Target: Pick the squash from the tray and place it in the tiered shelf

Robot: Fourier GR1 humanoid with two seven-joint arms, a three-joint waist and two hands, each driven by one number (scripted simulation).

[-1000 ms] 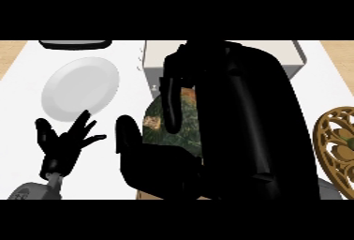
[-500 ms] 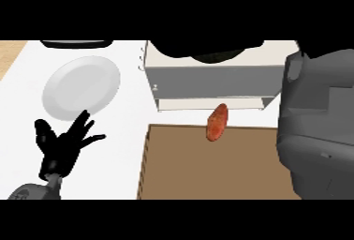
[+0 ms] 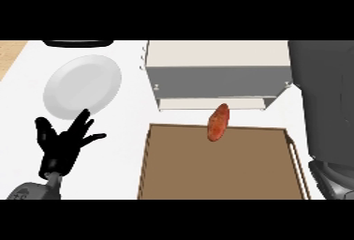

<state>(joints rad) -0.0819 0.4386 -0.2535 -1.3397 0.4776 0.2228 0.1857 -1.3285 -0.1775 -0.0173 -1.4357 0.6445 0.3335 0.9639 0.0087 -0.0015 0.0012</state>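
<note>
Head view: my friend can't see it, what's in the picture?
An orange sweet potato lies at the brown tray's far edge, before a tiered shelf. A white plate sits left; the open left hand rests below it.

Sweet potato was orange-red, mottled darker toward lower end. Tray was plain brown, with darker brown rim. Tiered shelf had cream top, grey front face, off-white lower ledge. Plate was pale grey-white, unpatterned. Counter was white; strip at top left corner was light wood tan. Left hand was black, on grey forearm. Large arm at right edge was dark grey, with black band low down.
</note>
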